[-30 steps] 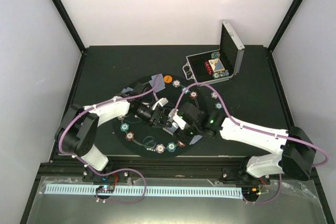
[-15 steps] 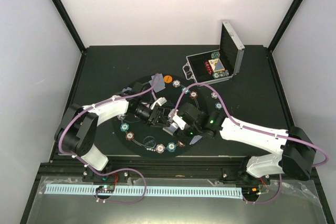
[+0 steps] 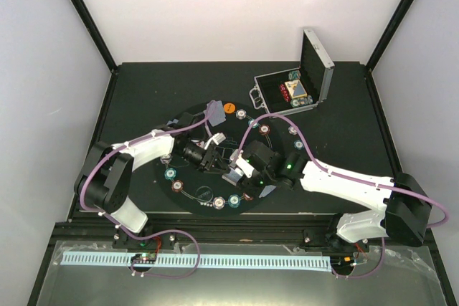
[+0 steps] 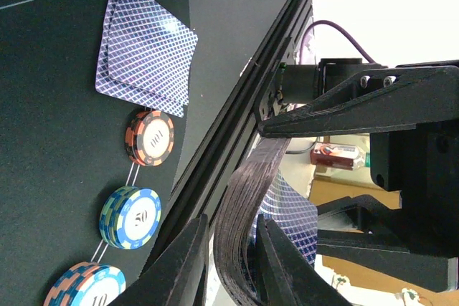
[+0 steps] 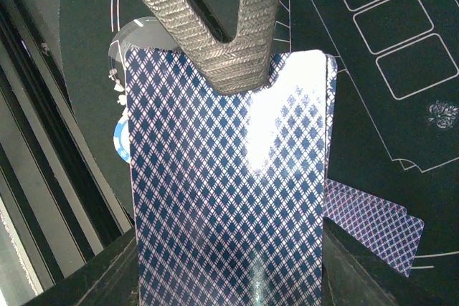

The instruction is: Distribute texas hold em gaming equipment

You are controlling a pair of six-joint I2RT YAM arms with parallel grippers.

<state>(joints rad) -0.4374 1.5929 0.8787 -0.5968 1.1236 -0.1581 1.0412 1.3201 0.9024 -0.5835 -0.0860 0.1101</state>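
Right wrist view: our right tool (image 5: pixel 233 62) clamps the card deck (image 5: pixel 222 198), offering its edge to the left tool (image 4: pixel 231 231) for dealing; we cannot tell if that one grips.

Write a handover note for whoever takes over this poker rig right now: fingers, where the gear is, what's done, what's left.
Right gripper: fingers shut on the card deck, held above the mat.
Left gripper: fingers straddle the deck's bent edge; grip unclear.
Done: chip stacks sit along the mat's rim, dealt cards lie beside them, orange disc at the far rim.
Left: probably more cards to deal; chips remain in the open case.
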